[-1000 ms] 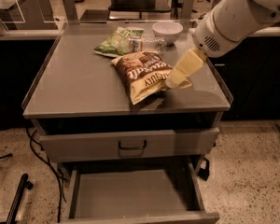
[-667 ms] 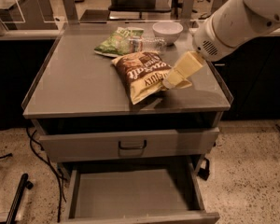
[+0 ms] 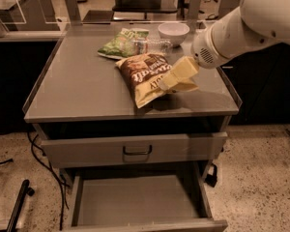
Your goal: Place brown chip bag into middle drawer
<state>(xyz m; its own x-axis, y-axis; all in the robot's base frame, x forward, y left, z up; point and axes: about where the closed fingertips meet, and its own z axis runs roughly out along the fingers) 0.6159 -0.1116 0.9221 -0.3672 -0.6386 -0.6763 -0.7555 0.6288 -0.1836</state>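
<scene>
The brown chip bag (image 3: 144,76) lies flat on the grey cabinet top (image 3: 77,86), its cream-yellow end toward the front. My gripper (image 3: 168,84) comes in from the right on the white arm (image 3: 241,28). It is low over the top, with its cream fingers (image 3: 181,71) open at the bag's right edge, touching or nearly touching it. The middle drawer (image 3: 135,202) is pulled out below, a wide grey tray with a bare flat floor.
A green chip bag (image 3: 121,42), a clear plastic bottle (image 3: 152,45) and a white bowl (image 3: 173,32) sit at the back of the top. A closed grey drawer with a black loop handle (image 3: 137,151) is above the open tray. Black cables (image 3: 43,158) hang at the left.
My gripper has moved a little to the left, closer to the brown chip bag's right edge. The bag and the drawers have not moved.
</scene>
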